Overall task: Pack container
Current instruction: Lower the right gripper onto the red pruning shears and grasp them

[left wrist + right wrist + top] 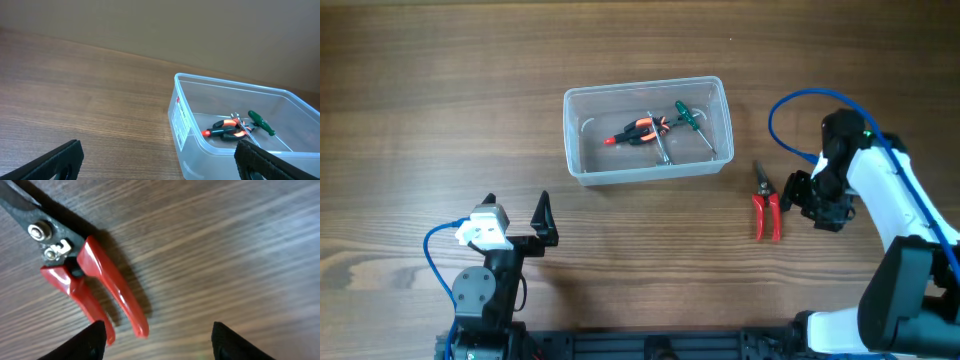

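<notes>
The clear plastic container (582, 160) sits at the table's middle and holds orange-and-black pliers (638, 131) and a green-handled screwdriver (688, 118). It also shows in the left wrist view (186, 131), with the pliers (227, 129) and screwdriver (261, 123) inside. Red-handled pruning shears (766, 206) lie on the table to the container's right. They fill the upper left of the right wrist view (92, 282). My right gripper (802, 193) (157, 340) is open, just right of the shears' handles. My left gripper (516, 212) (160, 160) is open and empty, near the container's front left corner.
Blue cables (432, 250) loop by each arm, one near the left arm and one near the right arm (790, 108). The wooden table (420, 90) spreads around the container.
</notes>
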Controlling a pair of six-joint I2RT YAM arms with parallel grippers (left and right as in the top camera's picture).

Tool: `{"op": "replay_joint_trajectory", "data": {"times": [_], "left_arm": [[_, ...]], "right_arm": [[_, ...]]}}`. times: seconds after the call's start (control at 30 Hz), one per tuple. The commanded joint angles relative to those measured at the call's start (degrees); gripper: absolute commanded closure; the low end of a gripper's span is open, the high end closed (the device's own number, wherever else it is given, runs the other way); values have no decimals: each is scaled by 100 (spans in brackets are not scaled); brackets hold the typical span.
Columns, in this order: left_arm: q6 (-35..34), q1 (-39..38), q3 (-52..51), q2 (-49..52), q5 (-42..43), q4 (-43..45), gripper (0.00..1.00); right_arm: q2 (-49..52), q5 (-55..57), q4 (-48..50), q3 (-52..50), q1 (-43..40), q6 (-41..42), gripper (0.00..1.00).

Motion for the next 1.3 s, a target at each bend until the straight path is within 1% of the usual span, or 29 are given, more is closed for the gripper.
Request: {"op": "replay_joint_trajectory", "data": {"times": [0.0,0.07,0.2,0.3,0.4,0.6,0.67,0.73,0.83,1.0,1.03,1.07,1.13,1.27], "left_arm": [[-68,33,-24,-9,-15,-4,0],[-68,33,-24,-9,-15,-4,0],[-68,33,-24,-9,-15,-4,0],[-68,33,-24,-9,-15,-4,0],[-68,33,-26,-9,-15,-4,0],[-68,33,-24,-9,-15,-4,0],[-68,33,-24,-9,-15,-4,0],[-68,33,-24,-9,-15,-4,0],[-68,33,-26,-9,-15,-4,0],[-68,33,-24,-9,-15,-4,0],[-68,33,-24,-9,-15,-4,0],[-68,33,-24,-9,-15,-4,0],[-68,33,-24,-9,-15,-4,0],[-68,33,-24,-9,-15,-4,0]], "right_arm": [[-48,-603,280,-234,24,-605,33],[-48,-590,332,-262,24,-584,35],[-48,-608,365,-275,59,-590,47],[-48,-605,387,-284,68,-570,49],[-48,-610,531,-358,68,-297,54],[-46,-667,852,-649,70,-317,54],[-46,-824,898,-660,70,-485,57],[-31,-824,903,-662,70,-490,62],[114,-822,916,-664,70,-485,65],[682,-826,1110,-664,72,-374,65],[798,-822,1141,-664,72,-275,69],[866,-826,1176,-664,72,-278,82],[927,-828,1233,-664,72,-223,96],[728,-835,1270,-402,72,-214,96]]}}
